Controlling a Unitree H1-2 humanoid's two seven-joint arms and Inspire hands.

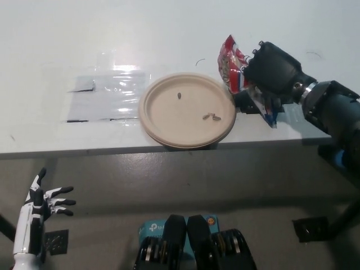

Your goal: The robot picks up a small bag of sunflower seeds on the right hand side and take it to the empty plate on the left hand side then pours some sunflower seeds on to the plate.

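1. Here the black right hand (271, 68) is clenched around the small bag of sunflower seeds (233, 67), holding it above the table (169, 34) just off the right rim of the plate.
2. The bag's red and white end sticks out to the left of the hand, and a blue and white corner shows below the hand on the lower right.
3. The bag sits tilted, its red end pointing up and toward the plate.
4. The tan paper plate (169, 121) lies near the front edge of the white table, and part of its front rim hangs past that edge.
5. Four sunflower seeds (211, 117) rest on the plate: one alone near the upper middle, and three close together toward the right side.
6. A clear plastic sheet (104, 95) with dark marks at its edges lies flat on the table, just left of the plate.
7. The white left hand (42, 201) hangs low at the picture's lower left, below the table's edge and well apart from everything on it, fingers spread and holding nothing.
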